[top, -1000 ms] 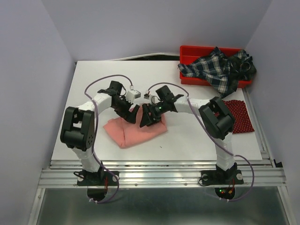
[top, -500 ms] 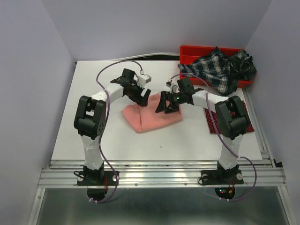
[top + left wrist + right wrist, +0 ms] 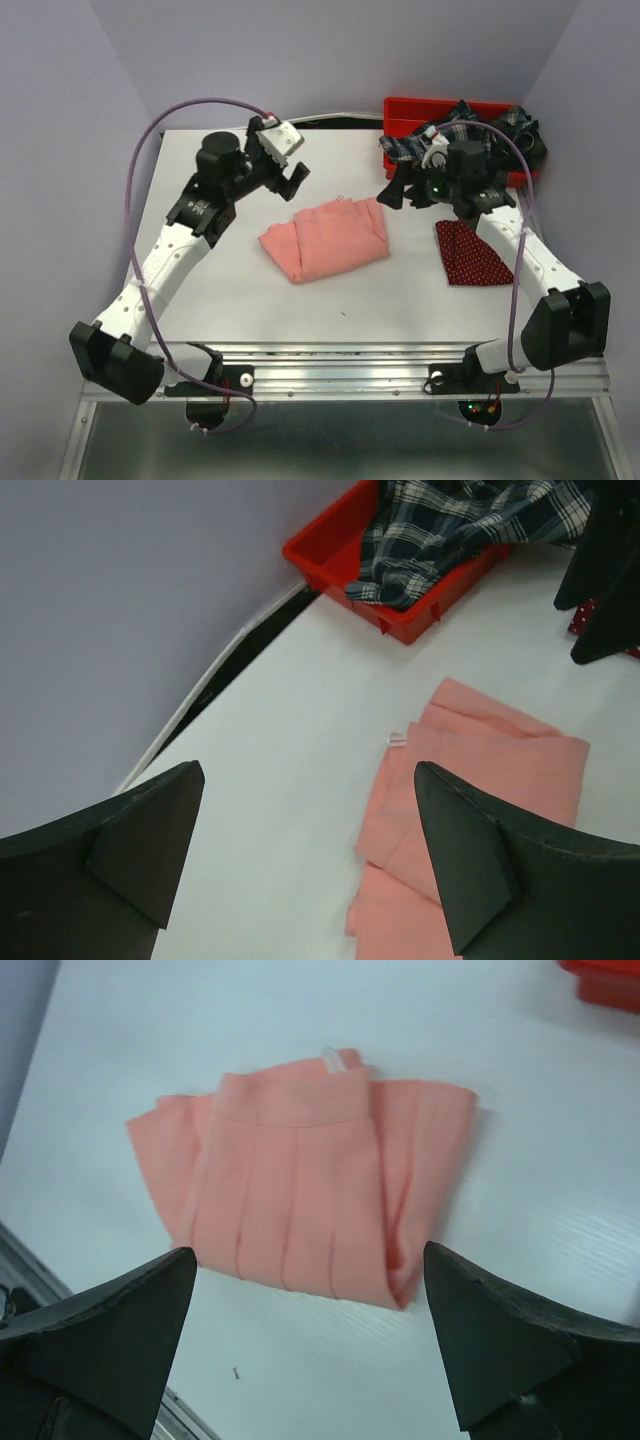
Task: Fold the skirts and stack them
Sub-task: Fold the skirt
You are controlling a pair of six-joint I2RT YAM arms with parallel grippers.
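Note:
The salmon-pink skirt (image 3: 325,238) lies folded flat in the middle of the table; it also shows in the left wrist view (image 3: 470,810) and the right wrist view (image 3: 300,1210). The dark red dotted skirt (image 3: 476,253) lies flat to its right. The plaid skirt (image 3: 470,145) is heaped in the red bin (image 3: 420,115), also in the left wrist view (image 3: 460,525). My left gripper (image 3: 295,180) is open and empty, raised behind the pink skirt's left end. My right gripper (image 3: 398,190) is open and empty, raised by its right end.
The red plastic bin (image 3: 330,555) stands at the back right corner against the wall. Purple walls close in the table on three sides. A metal rail (image 3: 340,360) runs along the near edge.
Both grippers carried the pink skirt back and right, let it go and rose away from it, opening. The arms stretched out, the right one toward the bin. The dotted skirt is uncovered.

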